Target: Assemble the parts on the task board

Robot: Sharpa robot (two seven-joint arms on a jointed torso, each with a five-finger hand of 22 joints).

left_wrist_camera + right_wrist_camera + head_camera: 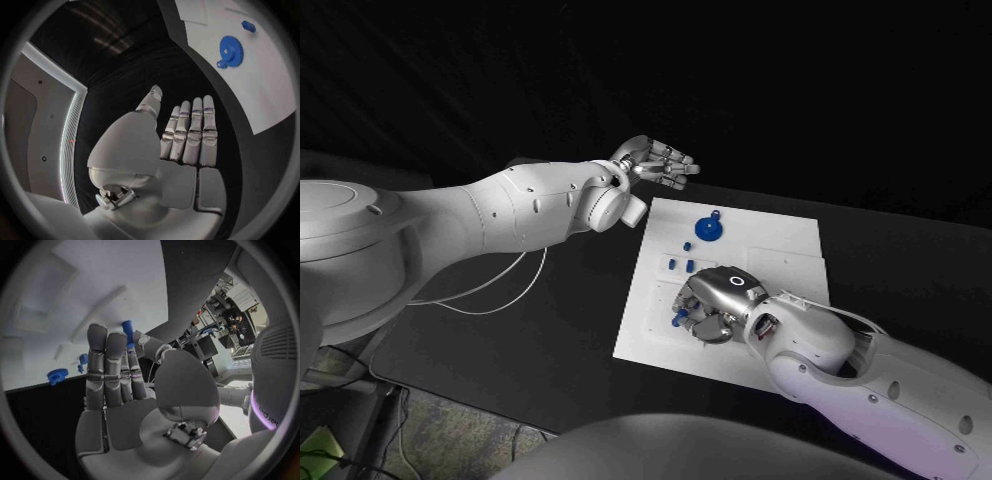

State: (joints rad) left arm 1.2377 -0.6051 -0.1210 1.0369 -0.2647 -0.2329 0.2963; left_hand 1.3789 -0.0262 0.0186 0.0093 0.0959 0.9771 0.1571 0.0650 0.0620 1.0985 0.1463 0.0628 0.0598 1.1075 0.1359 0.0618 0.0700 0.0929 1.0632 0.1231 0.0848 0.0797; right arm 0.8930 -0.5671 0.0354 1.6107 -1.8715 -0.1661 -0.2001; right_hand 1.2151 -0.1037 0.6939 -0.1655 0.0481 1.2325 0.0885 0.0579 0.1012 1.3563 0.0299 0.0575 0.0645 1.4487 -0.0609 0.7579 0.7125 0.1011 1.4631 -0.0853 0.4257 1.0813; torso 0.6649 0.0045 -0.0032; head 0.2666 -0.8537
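The task board (783,240) lies mid-table. The right hand (711,305) works low over its near half, at six o'clock from the blue gear (710,230), and seems to pinch a blue peg (127,333); keep that peg upright over its hole. The left hand (656,160) hovers empty, fingers straight, at eleven o'clock off the board. One gear, about four small pegs.
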